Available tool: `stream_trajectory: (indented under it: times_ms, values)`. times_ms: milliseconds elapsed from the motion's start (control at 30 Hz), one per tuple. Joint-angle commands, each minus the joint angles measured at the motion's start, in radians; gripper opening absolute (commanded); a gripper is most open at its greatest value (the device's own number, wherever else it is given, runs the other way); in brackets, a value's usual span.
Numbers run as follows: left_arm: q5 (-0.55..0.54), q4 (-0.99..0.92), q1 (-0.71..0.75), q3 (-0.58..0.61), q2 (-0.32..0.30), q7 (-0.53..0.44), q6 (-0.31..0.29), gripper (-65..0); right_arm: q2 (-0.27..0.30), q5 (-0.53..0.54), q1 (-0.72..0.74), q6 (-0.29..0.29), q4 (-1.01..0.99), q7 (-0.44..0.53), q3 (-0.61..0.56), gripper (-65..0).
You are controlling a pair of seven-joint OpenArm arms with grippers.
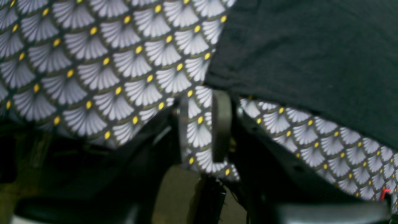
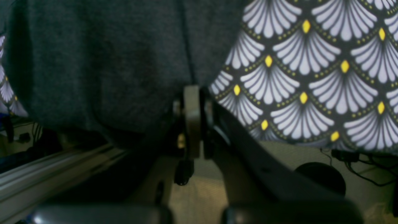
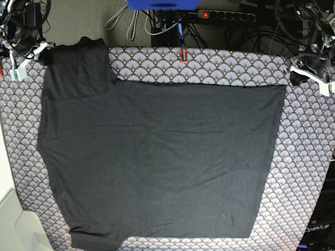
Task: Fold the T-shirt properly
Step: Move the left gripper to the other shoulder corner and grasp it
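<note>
The dark charcoal T-shirt (image 3: 157, 157) lies spread flat, plain side up, on the fan-patterned tablecloth (image 3: 309, 157); no print shows. One sleeve (image 3: 78, 63) reaches the far left corner and the hem runs down the right side. My right gripper (image 3: 23, 60) sits at that corner, its tips on the sleeve. In the right wrist view it (image 2: 196, 88) looks shut, its tips at the edge of the shirt (image 2: 93, 62). My left gripper (image 3: 309, 73) hovers off the far right corner near the hem. In the left wrist view it (image 1: 202, 96) is slightly open, with tablecloth showing between the fingers and the shirt (image 1: 311, 56) just to its right.
A red clip (image 3: 183, 55) holds the cloth at the far edge. A power strip (image 3: 225, 14) and tangled cables lie behind the table. A white surface (image 3: 10, 219) borders the near left. A dark unit (image 3: 319, 225) stands at the near right.
</note>
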Motion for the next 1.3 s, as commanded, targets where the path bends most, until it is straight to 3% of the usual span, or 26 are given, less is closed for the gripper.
stream_trajectory:
  times_ms: [0,67,267,767,1267]
  values:
    - [-0.019,0.02,-0.004,-0.004,-0.015,-0.019,-0.002,-51.5,0.008,-0.043,-0.012,-0.001,-0.001,-0.049,-0.001,-65.0]
    - [-0.021,0.022,-0.004,-0.004,-0.017,-0.015,-0.002,-49.8,0.008,-0.043,-0.012,-0.001,-0.001,-0.049,-0.001,-65.0]
    - [-0.022,0.019,-0.009,-0.006,-0.017,-0.015,-0.004,-34.4,0.008,-0.043,-0.012,-0.001,-0.001,-0.049,-0.001,-65.0]
    - [-0.013,-0.158,-0.129,0.042,-0.015,-0.022,-0.004,-34.2,0.01,-0.043,-0.012,-0.001,-0.001,-0.053,-0.002,-65.0]
    - [-0.01,-0.233,-0.138,0.089,-0.015,-0.127,0.005,-34.2,0.01,-0.043,-0.012,-0.001,-0.001,-0.053,-0.002,-65.0]
